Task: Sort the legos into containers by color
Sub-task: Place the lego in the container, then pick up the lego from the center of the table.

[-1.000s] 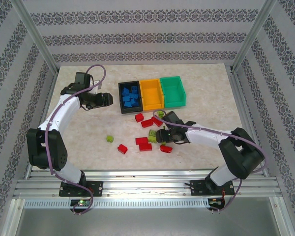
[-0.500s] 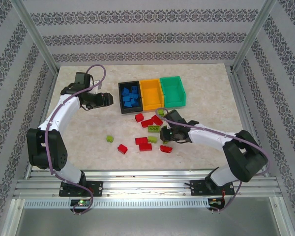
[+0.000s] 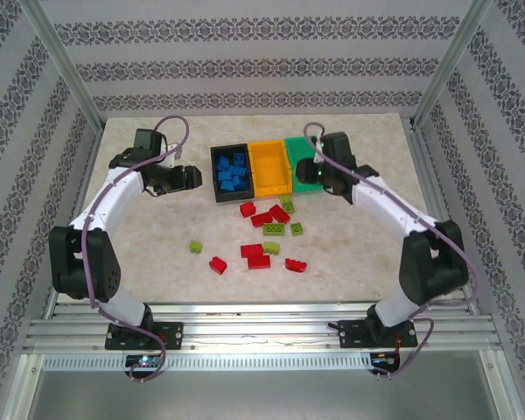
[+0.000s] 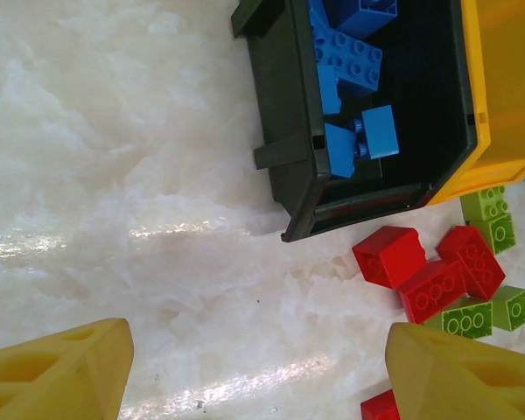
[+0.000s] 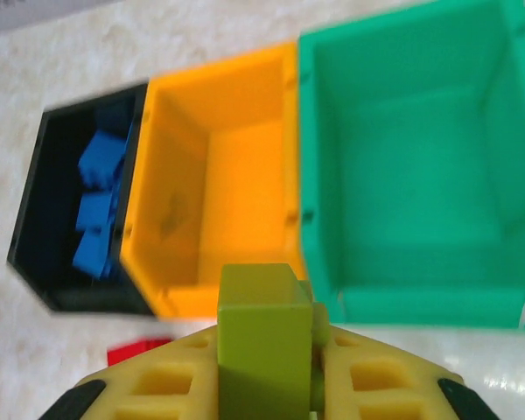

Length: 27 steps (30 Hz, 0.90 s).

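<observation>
Marbled counter (image 3: 376, 219), sorting under way: the right tool (image 5: 264, 376) is holding a lime green brick (image 5: 261, 319) before the green bin (image 5: 420, 302).
It is clamping the brick upright at the bins' near walls. The green bin is lying just ahead and to its right, the orange-yellow bin (image 5: 214, 262) straight ahead, so a rightward shift seems needed. The left tool (image 4: 258, 367) is hanging with jaws apart, empty, beside the black bin (image 4: 284, 157).
</observation>
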Motion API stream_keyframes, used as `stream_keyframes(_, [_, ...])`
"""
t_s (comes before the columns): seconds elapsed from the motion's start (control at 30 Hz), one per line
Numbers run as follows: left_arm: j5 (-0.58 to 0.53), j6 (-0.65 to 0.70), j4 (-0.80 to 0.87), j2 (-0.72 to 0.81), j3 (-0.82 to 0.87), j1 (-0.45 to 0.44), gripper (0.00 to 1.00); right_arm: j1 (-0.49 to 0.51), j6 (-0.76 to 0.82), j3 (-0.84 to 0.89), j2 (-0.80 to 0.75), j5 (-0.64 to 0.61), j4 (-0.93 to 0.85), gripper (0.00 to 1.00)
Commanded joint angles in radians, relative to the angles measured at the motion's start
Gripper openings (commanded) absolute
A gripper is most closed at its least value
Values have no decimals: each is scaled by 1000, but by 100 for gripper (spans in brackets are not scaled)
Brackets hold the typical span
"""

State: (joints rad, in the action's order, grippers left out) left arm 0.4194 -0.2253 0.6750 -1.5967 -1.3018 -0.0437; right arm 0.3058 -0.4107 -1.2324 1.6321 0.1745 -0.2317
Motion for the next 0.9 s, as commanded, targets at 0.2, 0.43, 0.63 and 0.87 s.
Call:
stream_keyframes(0.2, [10,-2,-13,-3,8,15,76,-85,46,-276,252,66,-34,48])
stream_keyframes(0.43, [21,-5,-17,4,9,15,77,-60,56,-55,138,109,25,49])
stream_keyframes(0.63, [30,-8,-19,3,9,16,77,16,67,183,-15,121,33,49])
stream_keyframes(0.87, [39,-10,-18,-6,7,15,77,160,142,342,-78,-9,-29,49])
